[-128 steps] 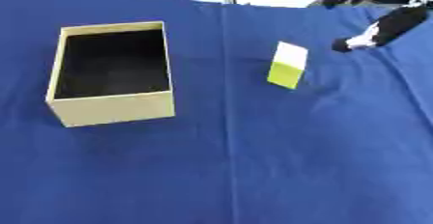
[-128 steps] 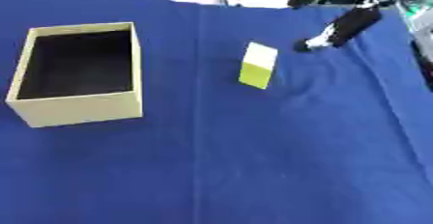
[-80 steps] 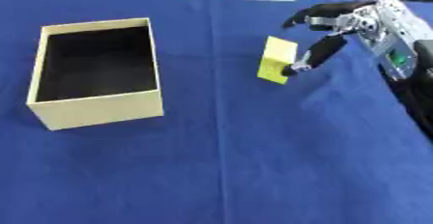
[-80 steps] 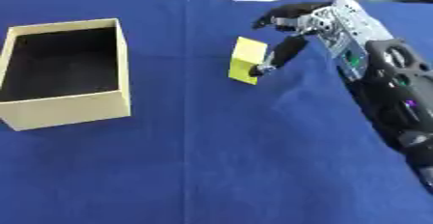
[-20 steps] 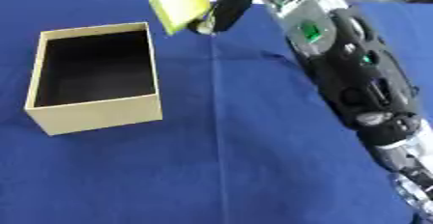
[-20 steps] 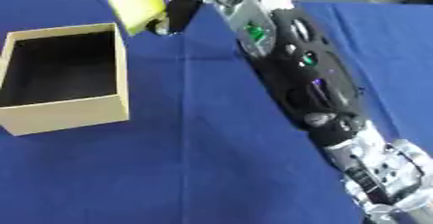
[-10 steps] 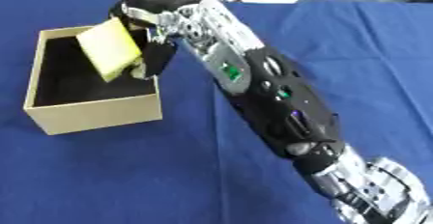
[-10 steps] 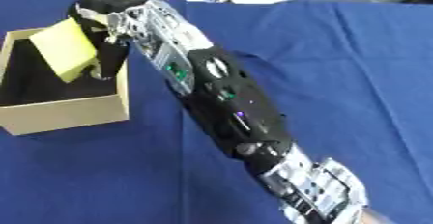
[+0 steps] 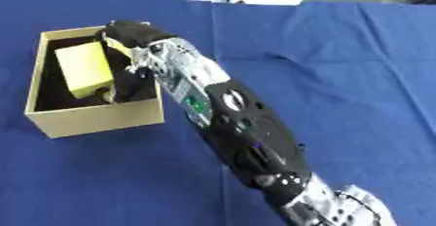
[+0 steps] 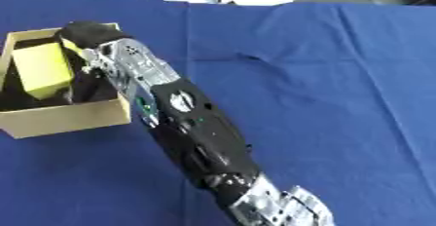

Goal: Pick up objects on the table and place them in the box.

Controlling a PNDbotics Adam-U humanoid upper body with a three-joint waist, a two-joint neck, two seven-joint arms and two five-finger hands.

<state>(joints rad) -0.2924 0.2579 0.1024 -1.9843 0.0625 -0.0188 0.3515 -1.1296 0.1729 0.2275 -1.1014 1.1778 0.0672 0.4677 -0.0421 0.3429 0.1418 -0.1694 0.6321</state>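
Lowering block (image 9: 83, 69) into box (image 9: 92, 119).
Right hand (image 9: 129, 34) reaches over box; fingers pinch block, tilted.

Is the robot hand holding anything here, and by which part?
The right robot hand holds the yellow block by its right side, inside the box.

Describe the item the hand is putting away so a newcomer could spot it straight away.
On the blue table, look to the open tan cardboard box at the left. Inside its dark opening, the robot's right hand holds a small yellow-green block, tilted. It is the only bright thing in the box.
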